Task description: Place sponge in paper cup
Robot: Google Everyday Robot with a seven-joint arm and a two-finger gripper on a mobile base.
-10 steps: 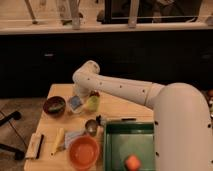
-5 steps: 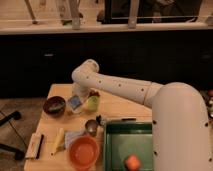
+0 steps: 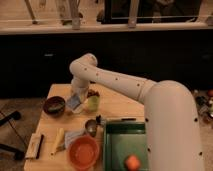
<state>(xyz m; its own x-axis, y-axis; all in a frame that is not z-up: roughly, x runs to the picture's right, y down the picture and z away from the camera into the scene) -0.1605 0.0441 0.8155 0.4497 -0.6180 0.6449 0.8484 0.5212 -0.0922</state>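
Note:
The sponge point(image 3: 75, 103) is a small light blue-grey pad, tilted, just left of the pale yellow-green paper cup point(image 3: 93, 103) near the back of the wooden table point(image 3: 117, 106). My gripper point(image 3: 79, 98) hangs down from the white arm, directly over the sponge and close against the cup's left side. It looks shut on the sponge and holds it at about the cup's height. Something dark shows at the cup's rim.
A dark bowl point(image 3: 54, 106) stands left of the sponge. In front are a dark metallic cup point(image 3: 91, 126), a grey-blue cloth point(image 3: 73, 136), a yellow wedge point(image 3: 58, 140), an orange bowl point(image 3: 83, 151) and a pale block point(image 3: 34, 146). A green bin point(image 3: 125, 131) holding an orange object point(image 3: 132, 162) stands at the right.
The arm's elbow has shifted slightly left and up. The sponge stays under the gripper next to the cup, barely moved.

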